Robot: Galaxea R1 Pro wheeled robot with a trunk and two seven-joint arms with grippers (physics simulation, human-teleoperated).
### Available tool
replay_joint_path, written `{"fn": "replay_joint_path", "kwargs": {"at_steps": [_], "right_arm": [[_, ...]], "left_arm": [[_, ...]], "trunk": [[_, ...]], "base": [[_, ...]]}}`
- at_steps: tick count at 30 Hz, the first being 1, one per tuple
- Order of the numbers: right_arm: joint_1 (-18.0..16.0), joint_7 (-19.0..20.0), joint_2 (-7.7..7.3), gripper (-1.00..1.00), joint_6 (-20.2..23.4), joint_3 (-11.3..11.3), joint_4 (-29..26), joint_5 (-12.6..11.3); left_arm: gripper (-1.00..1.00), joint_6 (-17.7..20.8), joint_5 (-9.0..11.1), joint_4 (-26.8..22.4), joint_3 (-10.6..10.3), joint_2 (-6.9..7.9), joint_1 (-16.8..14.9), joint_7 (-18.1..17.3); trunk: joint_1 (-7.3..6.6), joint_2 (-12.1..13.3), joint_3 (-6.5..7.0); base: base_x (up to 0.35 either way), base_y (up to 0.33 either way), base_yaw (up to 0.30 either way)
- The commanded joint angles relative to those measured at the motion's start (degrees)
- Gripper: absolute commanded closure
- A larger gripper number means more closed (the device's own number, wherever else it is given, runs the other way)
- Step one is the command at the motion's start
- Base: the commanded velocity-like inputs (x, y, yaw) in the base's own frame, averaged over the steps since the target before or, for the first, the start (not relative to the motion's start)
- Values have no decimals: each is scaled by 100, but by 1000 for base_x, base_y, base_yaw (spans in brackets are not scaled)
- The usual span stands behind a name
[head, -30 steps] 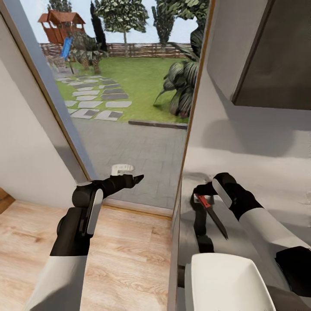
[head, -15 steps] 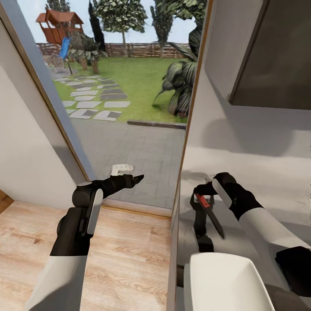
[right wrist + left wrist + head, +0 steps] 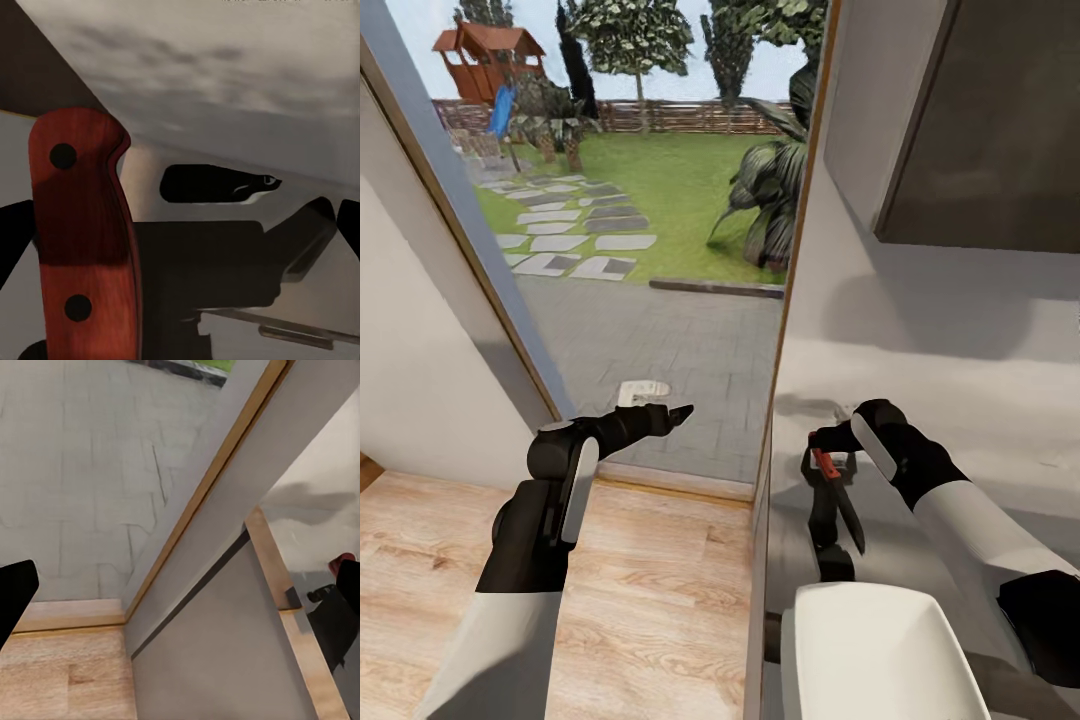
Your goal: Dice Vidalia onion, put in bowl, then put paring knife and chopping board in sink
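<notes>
1. The right gripper (image 3: 828, 447) is open around the knife (image 3: 838, 492) handle, blade hanging over the countertop (image 3: 960, 400).
2. The left gripper (image 3: 682, 411) hangs by the glass door; its opening I cannot tell.
3. Likely step: handling the knife; next needs finding the sink.

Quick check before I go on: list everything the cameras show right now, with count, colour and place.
paring knife: one, orange-red handle and dark blade, between the open fingers of the right end effector above the countertop, blade angled down toward the robot.
bowl: one, white, on the countertop at the near edge of the head view, below the knife.
countertop: one, grey and reflective, on the right.
wall cabinet: one, dark, above the countertop.
glass door: one, ahead on the left, with paving, lawn and trees beyond.
wooden floor: light brown, under the left arm.
left end effector: black, empty, by the door.
right end effector: black, open around the knife handle.
</notes>
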Motion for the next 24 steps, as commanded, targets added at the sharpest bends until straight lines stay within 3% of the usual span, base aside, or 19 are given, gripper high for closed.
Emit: {"fn": "replay_joint_path", "kwargs": {"at_steps": [1, 17, 24], "right_arm": [[-4, -51, -9, -100, 44, 39, 100, 43], [-4, -52, -9, -100, 44, 31, 100, 43], [-4, -52, -9, -100, 44, 26, 100, 43]], "left_arm": [[-100, 38, 12, -9, 7, -3, -5, -8], [-100, 38, 12, -5, 1, -3, -7, -8], [-100, 38, 12, -5, 5, -3, -8, -8]], "trunk": [[5, -8, -12], [5, -8, -12], [5, -8, 3]], "base": [[0, 0, 0], [0, 0, -3], [0, 0, -121]]}}
